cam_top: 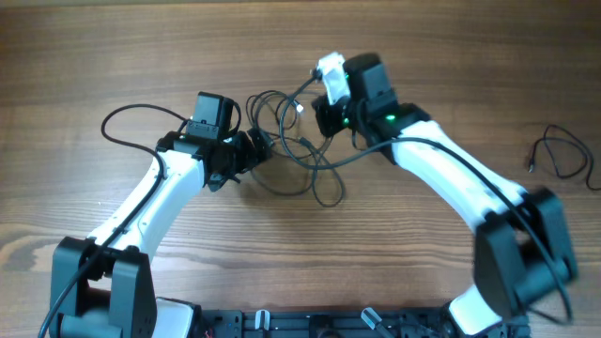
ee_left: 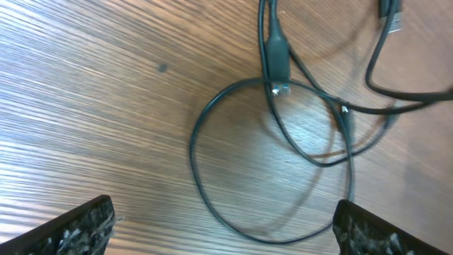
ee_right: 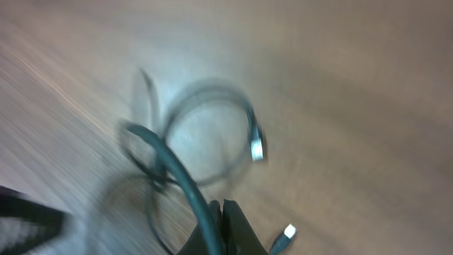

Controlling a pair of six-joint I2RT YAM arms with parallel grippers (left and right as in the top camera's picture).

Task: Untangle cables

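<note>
The cables [cam_top: 302,155] are thin black cords lying in overlapping loops on the wooden table between my two arms. My left gripper [cam_top: 257,148] is at the left edge of the tangle. In the left wrist view it is open [ee_left: 223,221], with a cable loop [ee_left: 212,191] on the table between its fingers and a plug [ee_left: 277,64] beyond. My right gripper [cam_top: 324,116] is at the tangle's upper right. In the blurred right wrist view its jaws [ee_right: 221,216] are shut on a cable [ee_right: 180,177] that rises from the table. Two plug ends [ee_right: 258,147] lie below.
A separate thin black cable [cam_top: 562,156] lies in a loose curl at the far right of the table. Thicker black robot cables [cam_top: 127,120] run from the left arm at the left. The arm bases stand at the table's front edge.
</note>
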